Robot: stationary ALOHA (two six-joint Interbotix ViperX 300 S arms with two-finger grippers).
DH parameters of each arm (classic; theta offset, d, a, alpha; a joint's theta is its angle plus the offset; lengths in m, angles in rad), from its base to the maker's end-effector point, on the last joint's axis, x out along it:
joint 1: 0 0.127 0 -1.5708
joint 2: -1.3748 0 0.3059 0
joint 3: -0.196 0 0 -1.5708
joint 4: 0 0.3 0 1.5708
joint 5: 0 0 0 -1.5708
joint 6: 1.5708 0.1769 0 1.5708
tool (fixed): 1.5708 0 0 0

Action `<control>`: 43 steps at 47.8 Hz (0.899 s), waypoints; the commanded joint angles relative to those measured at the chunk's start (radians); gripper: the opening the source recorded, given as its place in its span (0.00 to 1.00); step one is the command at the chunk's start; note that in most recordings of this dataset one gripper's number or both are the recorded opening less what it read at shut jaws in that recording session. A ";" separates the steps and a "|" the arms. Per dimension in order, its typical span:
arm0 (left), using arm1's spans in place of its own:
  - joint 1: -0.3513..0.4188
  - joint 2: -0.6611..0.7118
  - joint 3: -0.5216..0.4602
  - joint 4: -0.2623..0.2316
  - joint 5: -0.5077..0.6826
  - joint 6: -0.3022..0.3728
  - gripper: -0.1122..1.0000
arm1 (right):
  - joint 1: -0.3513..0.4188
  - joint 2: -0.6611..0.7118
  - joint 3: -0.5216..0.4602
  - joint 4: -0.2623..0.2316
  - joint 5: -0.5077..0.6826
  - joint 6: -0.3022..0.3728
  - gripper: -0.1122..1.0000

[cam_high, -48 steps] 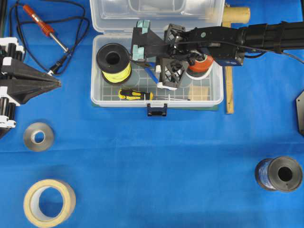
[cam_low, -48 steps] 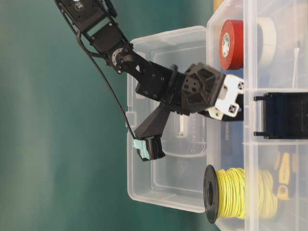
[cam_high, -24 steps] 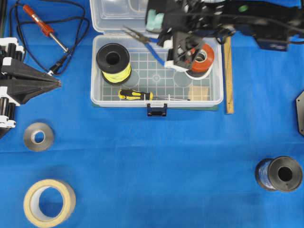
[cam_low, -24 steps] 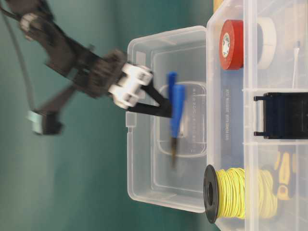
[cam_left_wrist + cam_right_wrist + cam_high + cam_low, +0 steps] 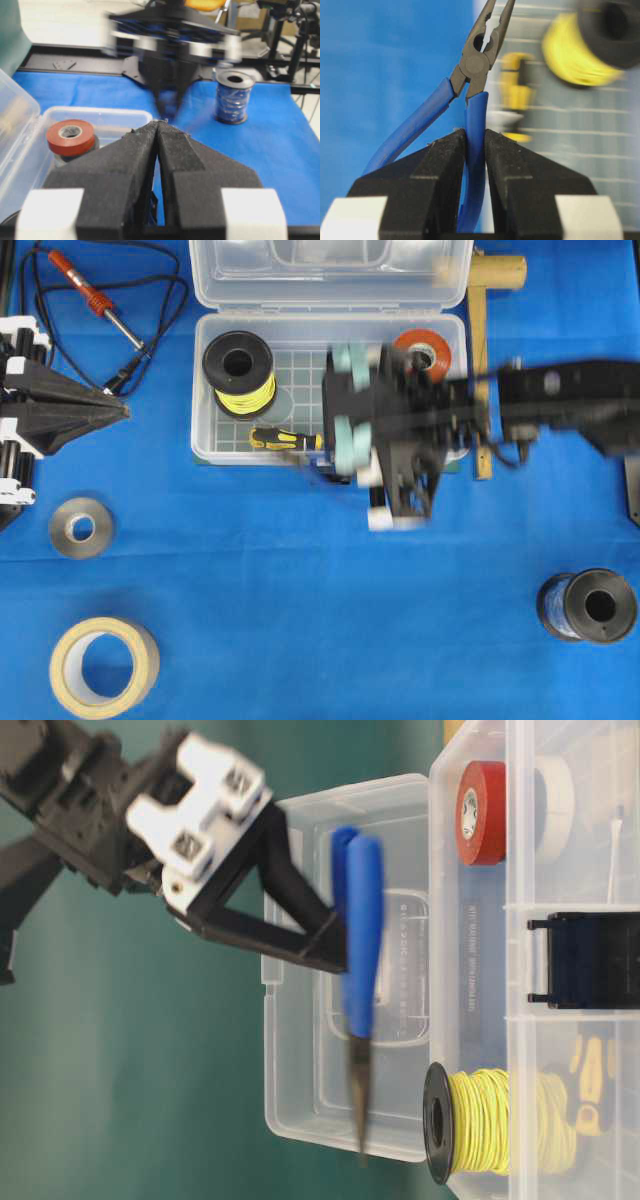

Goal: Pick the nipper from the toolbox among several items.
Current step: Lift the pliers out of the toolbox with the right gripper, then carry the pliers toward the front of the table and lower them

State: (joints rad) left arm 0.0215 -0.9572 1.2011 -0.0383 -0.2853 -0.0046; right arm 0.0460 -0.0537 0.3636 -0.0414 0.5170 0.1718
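PROGRESS: nipper [image 5: 470, 95] out of toolbox [image 5: 205, 440], lift done; only set-down left, my guess | R TOOL [image 5: 472, 142]: clamped on one blue handle (other handle splays free) | POSE: R arm above box front edge, nipper tips pointing left | L TOOL [image 5: 157, 130]: pressed together, idle at table's left

Nipper [image 5: 472, 107]: smooth blue plastic handles, dull dark metal tips; toolbox [image 5: 210, 445] clear glossy plastic (grid-patterned floor).

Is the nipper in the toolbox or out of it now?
Out. The right gripper holds the nipper by one blue handle, lifted clear of the toolbox.
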 commanded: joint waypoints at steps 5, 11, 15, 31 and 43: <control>0.012 0.005 -0.008 -0.002 -0.005 -0.002 0.10 | 0.075 0.063 0.025 0.002 -0.087 0.084 0.22; 0.020 0.005 -0.005 -0.002 -0.003 -0.002 0.10 | 0.121 0.155 0.035 0.000 -0.155 0.147 0.22; 0.023 0.005 -0.006 -0.002 0.002 -0.002 0.10 | 0.141 0.215 0.035 0.000 -0.196 0.178 0.22; 0.025 -0.002 -0.006 -0.002 0.023 -0.005 0.10 | 0.155 0.318 0.035 0.003 -0.233 0.258 0.22; 0.026 -0.003 -0.006 -0.002 0.029 -0.008 0.10 | 0.146 0.310 0.032 0.000 -0.202 0.258 0.40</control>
State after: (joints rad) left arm 0.0460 -0.9633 1.2057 -0.0368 -0.2531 -0.0107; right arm 0.1963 0.2807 0.4080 -0.0399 0.3068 0.4280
